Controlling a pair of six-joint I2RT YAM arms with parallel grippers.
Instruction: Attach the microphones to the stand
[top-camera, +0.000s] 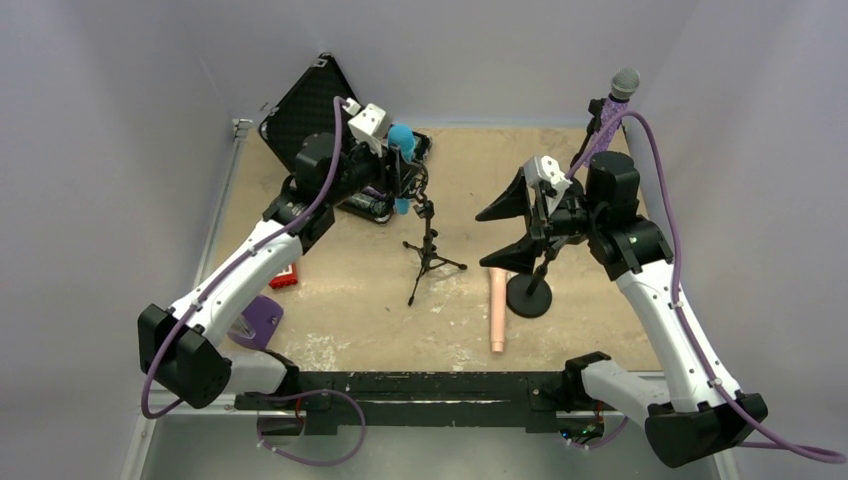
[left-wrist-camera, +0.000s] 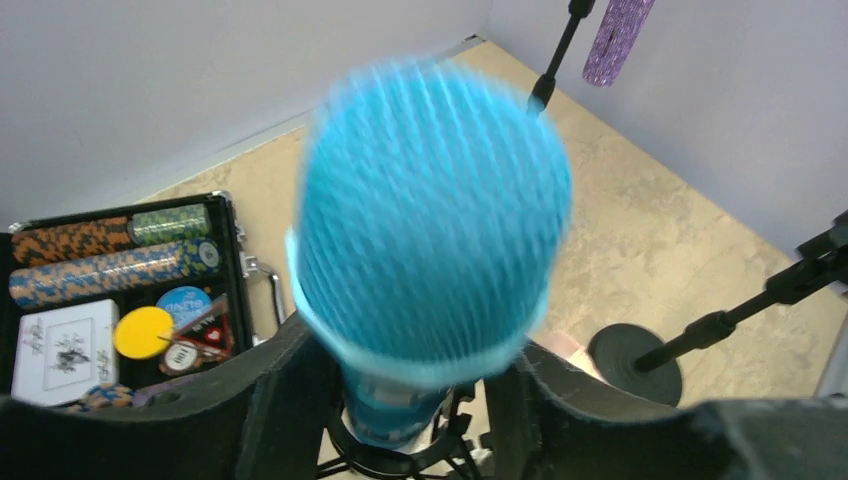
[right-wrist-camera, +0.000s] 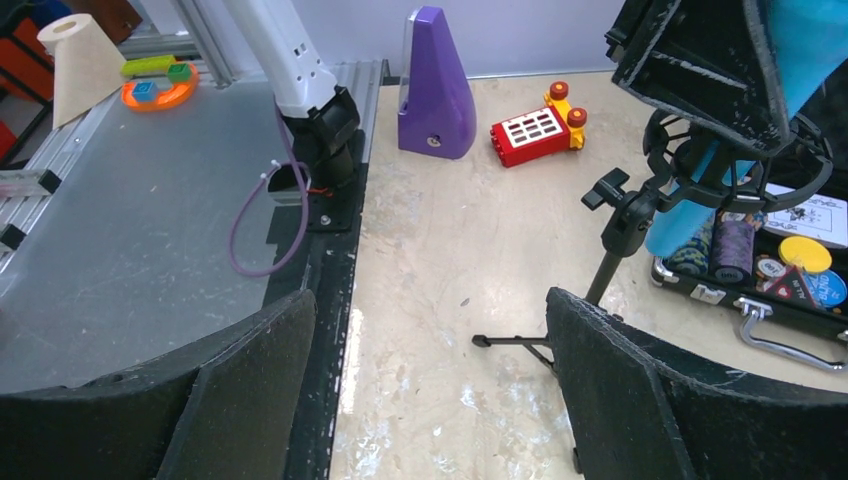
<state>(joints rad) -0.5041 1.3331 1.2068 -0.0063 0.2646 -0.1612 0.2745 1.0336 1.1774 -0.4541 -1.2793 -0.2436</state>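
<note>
My left gripper (top-camera: 400, 152) is opening around the bright blue microphone (top-camera: 402, 140), which sits upright in the small black tripod stand (top-camera: 430, 250). In the left wrist view the blue head (left-wrist-camera: 430, 220) fills the frame, blurred. Its body passes down into the stand's ring clip (left-wrist-camera: 400, 455), between my fingers (left-wrist-camera: 290, 400). The glittery purple microphone (top-camera: 612, 105) sits high on the round-based boom stand (top-camera: 529, 297). The pale peach microphone (top-camera: 497, 310) lies flat on the table beside that base. My right gripper (top-camera: 508, 232) is open and empty, between the two stands.
An open black case (top-camera: 300, 110) of poker chips (left-wrist-camera: 110, 290) lies at the back left, just behind the blue microphone. A red toy block (top-camera: 283, 277) and a purple wedge-shaped object (top-camera: 262, 318) sit near the left edge. Grey walls close the back and sides.
</note>
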